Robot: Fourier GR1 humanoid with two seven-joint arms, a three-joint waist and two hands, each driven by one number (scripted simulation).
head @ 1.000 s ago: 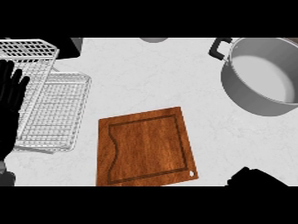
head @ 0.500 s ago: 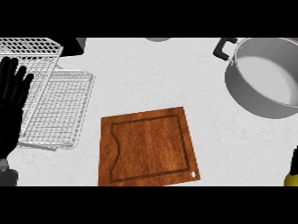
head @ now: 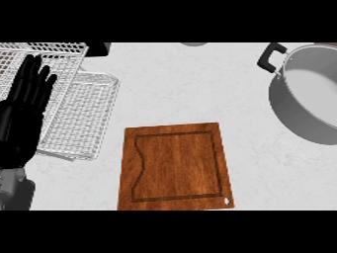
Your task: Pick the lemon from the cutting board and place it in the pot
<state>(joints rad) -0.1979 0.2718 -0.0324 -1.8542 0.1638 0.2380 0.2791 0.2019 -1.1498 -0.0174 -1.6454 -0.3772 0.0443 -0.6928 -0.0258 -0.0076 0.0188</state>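
While the left hand (head: 16, 123) rests at the left edge with fingers straight and close together, over a white wire rack (head: 76, 118), the wooden cutting board (head: 176, 166) lies bare at lower centre. Neither the lemon nor the right hand shows anywhere — the grey pot (head: 318, 94) sits at upper right.

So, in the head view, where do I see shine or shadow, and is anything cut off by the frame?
Head view: a bright sheen on the pot's inner wall, its right side cut off; soft light on the counter with no hard shadows; the board is evenly lit; the left hand shows as flat black over the rack.
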